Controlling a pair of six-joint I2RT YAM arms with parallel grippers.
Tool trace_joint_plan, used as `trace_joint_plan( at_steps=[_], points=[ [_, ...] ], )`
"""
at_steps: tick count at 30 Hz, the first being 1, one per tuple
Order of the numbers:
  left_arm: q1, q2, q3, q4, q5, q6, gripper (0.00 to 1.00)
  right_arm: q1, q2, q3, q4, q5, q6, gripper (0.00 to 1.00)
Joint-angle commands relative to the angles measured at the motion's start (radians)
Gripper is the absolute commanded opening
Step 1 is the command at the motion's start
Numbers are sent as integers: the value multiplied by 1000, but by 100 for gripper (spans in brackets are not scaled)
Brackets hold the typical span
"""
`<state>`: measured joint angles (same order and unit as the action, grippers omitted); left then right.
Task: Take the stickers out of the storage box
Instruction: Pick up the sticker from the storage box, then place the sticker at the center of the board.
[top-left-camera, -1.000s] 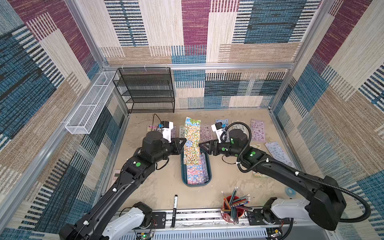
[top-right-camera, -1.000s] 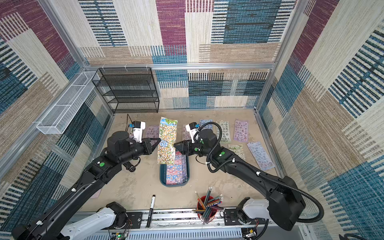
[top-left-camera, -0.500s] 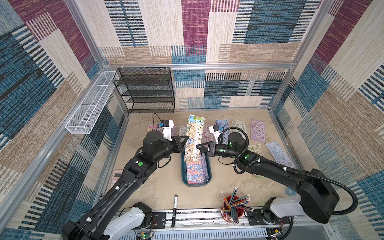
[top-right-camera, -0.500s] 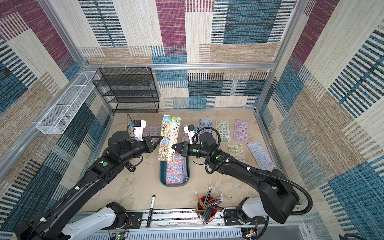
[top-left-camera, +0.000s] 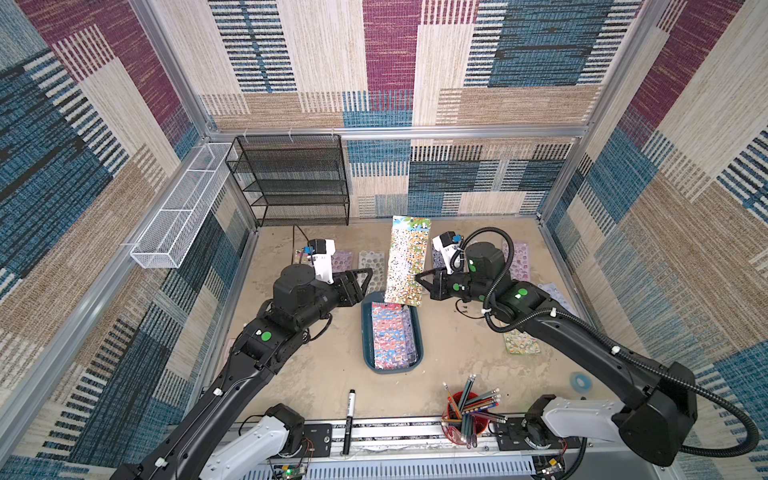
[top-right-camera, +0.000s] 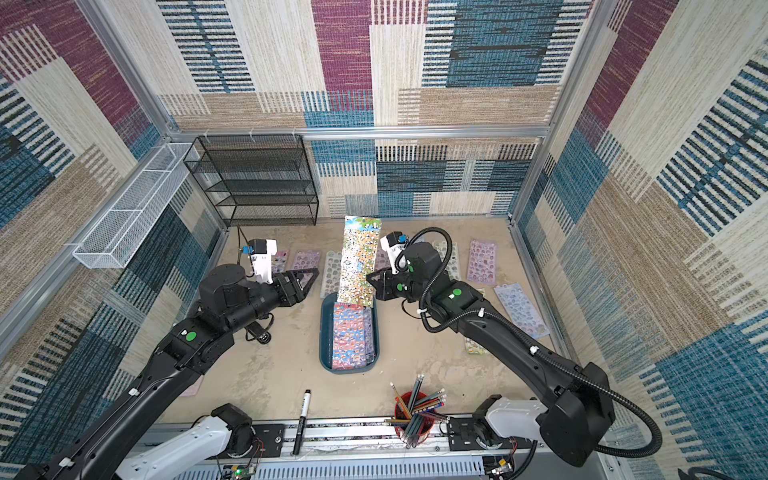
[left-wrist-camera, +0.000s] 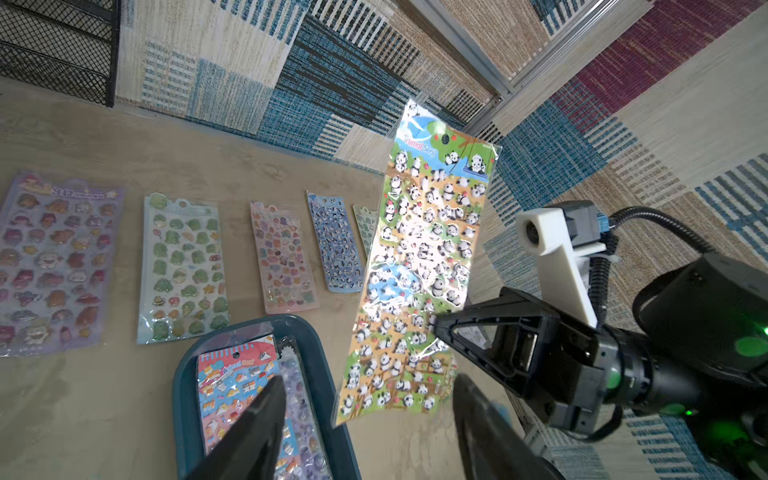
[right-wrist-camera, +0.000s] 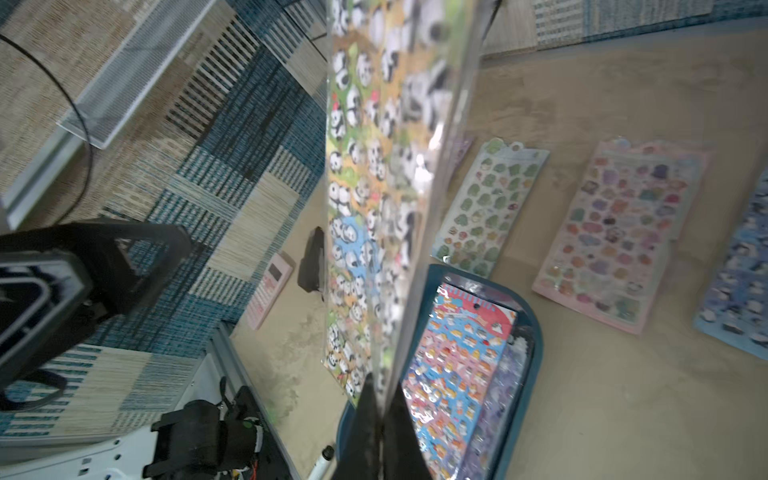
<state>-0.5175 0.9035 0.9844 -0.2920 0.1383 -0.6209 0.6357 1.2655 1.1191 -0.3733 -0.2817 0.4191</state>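
A panda sticker sheet (top-left-camera: 405, 262) (top-right-camera: 358, 262) hangs upright over the far end of the storage box (top-left-camera: 365, 332) (top-right-camera: 325, 332). My right gripper (top-left-camera: 419, 286) (right-wrist-camera: 380, 395) is shut on the sheet's lower right edge. Left of the sheet and clear of it, my left gripper (top-left-camera: 368, 286) (left-wrist-camera: 365, 399) is open with nothing between its fingers. More stickers (top-left-camera: 390, 336) (left-wrist-camera: 237, 374) lie flat in the teal box, a red and blue sheet on top. Several other sheets (left-wrist-camera: 183, 266) (top-right-camera: 482, 262) lie in a row on the table behind the box.
A black mesh rack (top-left-camera: 291, 183) stands at the back left, and a white wire basket (top-left-camera: 178, 220) hangs on the left wall. Near the front edge are a red cup of pencils (top-left-camera: 465, 411) and a black marker (top-left-camera: 350, 415). A pink calculator (right-wrist-camera: 270, 286) lies left.
The left gripper has opened, let go of the panda sheet and drawn back to the left. The right gripper has shut on the sheet and now holds it alone.
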Motion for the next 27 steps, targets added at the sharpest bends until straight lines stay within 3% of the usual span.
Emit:
trace_joint_plan(
  at_steps=[1, 13, 27],
  points=[
    [2, -20, 10, -68, -58, 55, 66, -15, -2, 39, -253, 113, -115, 0],
    [4, -49, -23, -108, -71, 66, 66, -103, -8, 39, -513, 232, -109, 0],
    [5, -28, -40, -112, -55, 49, 66, -177, 56, -95, -553, 160, -109, 0]
  ],
)
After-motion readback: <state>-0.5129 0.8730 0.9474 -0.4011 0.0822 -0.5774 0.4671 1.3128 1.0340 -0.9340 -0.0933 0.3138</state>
